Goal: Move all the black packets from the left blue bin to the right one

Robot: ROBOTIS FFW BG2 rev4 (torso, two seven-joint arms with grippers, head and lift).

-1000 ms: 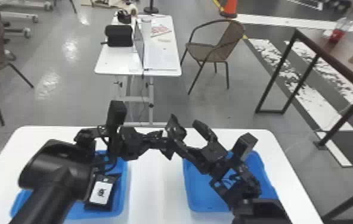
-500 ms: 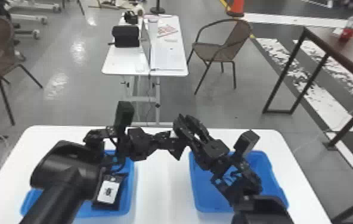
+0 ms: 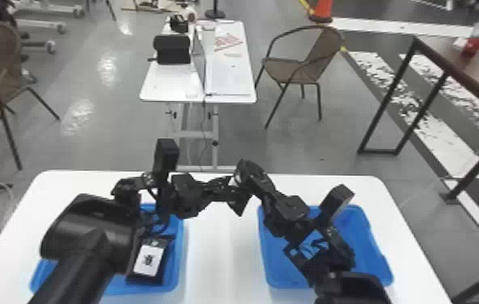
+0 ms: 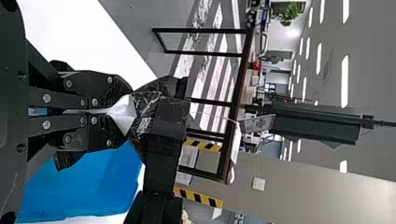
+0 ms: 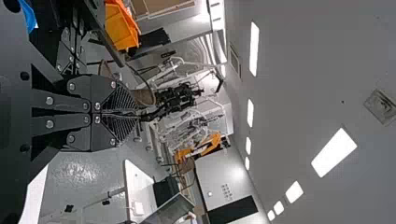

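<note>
My head view gives me the wide layout: left gripper point(image 3: 228, 189) and right gripper point(image 3: 246, 172) meet above the white table point(image 3: 226, 258), between the left blue bin point(image 3: 179, 250) and the right blue bin point(image 3: 362, 228). One black packet point(image 3: 148, 260) lies in the left bin, its white label facing up, partly behind my left arm.

Where the tips meet, that view is a dark tangle, and my left wrist view sorts it out: the fingers of my left gripper point(image 4: 122, 112) are clamped on the pinched, silvery end of another packet point(image 4: 144, 103), and its black, creased body spreads out towards my right hand. A blue stretch of bin point(image 4: 84, 182) lies beyond them.

From my right wrist I see my right gripper point(image 5: 123, 112) nearly face on. Its ribbed fingers are drawn together; whether they pinch the packet's edge, I cannot tell. That view also catches an orange bin point(image 5: 120, 28) and the ceiling lights point(image 5: 333, 152).

My head view adds a small white desk point(image 3: 230, 68) with a black case point(image 3: 172, 49) on it, a brown chair point(image 3: 303, 68) beside it and an orange cone point(image 3: 322, 10) farther off. My left wrist view picks up a green plant point(image 4: 286, 15) and striped barriers point(image 4: 198, 197).
</note>
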